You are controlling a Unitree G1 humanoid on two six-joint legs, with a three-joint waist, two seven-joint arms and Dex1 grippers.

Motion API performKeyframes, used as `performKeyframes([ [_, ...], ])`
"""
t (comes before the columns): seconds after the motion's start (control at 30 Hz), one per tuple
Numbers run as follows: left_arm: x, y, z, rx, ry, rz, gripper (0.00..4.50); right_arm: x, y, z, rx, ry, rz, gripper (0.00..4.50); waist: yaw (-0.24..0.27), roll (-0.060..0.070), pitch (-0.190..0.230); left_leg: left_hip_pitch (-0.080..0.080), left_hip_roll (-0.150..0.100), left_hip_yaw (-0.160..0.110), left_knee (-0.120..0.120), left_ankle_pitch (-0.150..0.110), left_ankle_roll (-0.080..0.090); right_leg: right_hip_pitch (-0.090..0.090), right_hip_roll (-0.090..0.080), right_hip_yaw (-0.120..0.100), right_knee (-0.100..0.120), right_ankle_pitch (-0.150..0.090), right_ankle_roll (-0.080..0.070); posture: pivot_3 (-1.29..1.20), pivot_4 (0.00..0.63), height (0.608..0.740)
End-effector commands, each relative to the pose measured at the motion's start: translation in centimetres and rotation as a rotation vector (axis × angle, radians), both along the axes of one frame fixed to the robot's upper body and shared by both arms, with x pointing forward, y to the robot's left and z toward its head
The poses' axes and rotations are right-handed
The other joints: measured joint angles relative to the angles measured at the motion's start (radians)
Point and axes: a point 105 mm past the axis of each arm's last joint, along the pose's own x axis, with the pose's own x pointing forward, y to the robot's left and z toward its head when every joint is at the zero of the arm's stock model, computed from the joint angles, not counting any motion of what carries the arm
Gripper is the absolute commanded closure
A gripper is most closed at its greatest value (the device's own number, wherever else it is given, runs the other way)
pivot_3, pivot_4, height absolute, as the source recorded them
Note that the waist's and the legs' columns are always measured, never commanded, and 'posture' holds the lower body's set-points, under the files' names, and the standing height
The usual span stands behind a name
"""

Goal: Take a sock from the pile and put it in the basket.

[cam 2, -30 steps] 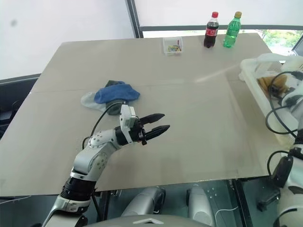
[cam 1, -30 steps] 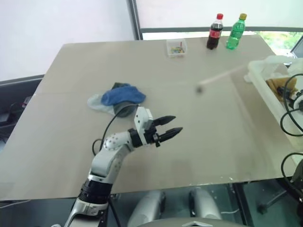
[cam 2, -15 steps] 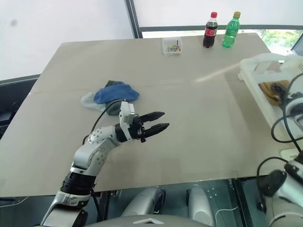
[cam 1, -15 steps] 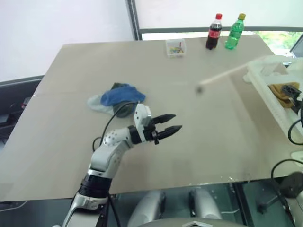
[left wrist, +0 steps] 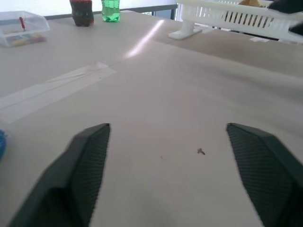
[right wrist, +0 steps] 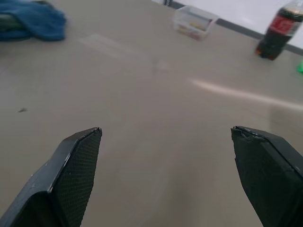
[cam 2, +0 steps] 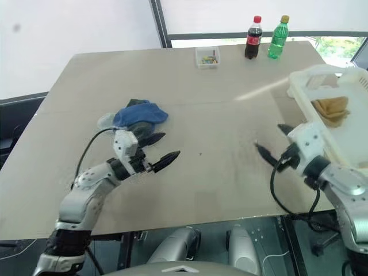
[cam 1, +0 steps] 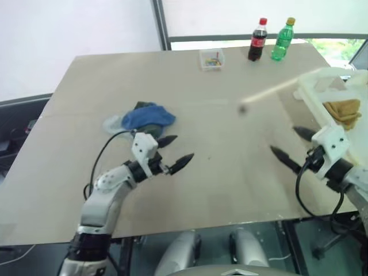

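Observation:
The pile lies on the left half of the table, a blue sock on top with pale and dark ones under it. My left gripper hovers just right of and nearer than the pile, open, with nothing between its fingers. My right gripper is open and empty over the table's right side, pointing left, beside the basket. A mustard sock lies inside the basket. The blue sock also appears far ahead in the right wrist view.
A small clear box, a cola bottle and a green bottle stand along the table's far edge. Open tabletop lies between the two grippers. The basket sits at the table's right edge.
My left gripper has spread wider and shifted left, closer to the pile. My right arm has swung from the basket inward over the table, turning its gripper to point left.

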Motion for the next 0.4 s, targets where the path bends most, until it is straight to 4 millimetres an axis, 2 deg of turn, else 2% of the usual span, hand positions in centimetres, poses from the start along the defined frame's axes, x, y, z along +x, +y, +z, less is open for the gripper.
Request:
performKeyframes([
  [0.03, -1.5, 1.5, 2.0, 0.007, -0.044, 0.021, 0.03, -1.0, 0.4, 0.1, -0.052, -0.039, 0.051, 0.00, 0.005, 0.000, 0.000, 0.000, 0.000, 0.000, 0.000, 0.000, 0.000, 0.000, 0.000, 0.000, 0.000, 0.000, 0.000, 0.00, 0.150, 0.729],
  [0.23, -4.7, 5.3, 1.6, 0.083, 0.019, 0.077, 0.03, -2.6, -1.1, -1.1, -0.083, 0.023, 0.029, 0.00, 0.021, 0.000, 0.000, 0.001, 0.001, 0.000, -0.002, 0.000, 0.000, 0.000, 0.001, 0.000, -0.001, 0.000, 0.000, 0.00, 0.150, 0.729],
  [0.4, -5.6, 6.9, 1.4, 0.111, 0.046, 0.103, 0.03, -3.1, -1.8, -1.2, -0.089, 0.033, 0.014, 0.00, 0.026, 0.000, 0.000, 0.003, 0.001, 0.000, -0.001, -0.003, 0.004, 0.003, 0.000, -0.001, -0.002, 0.000, 0.000, 0.00, 0.150, 0.729],
])
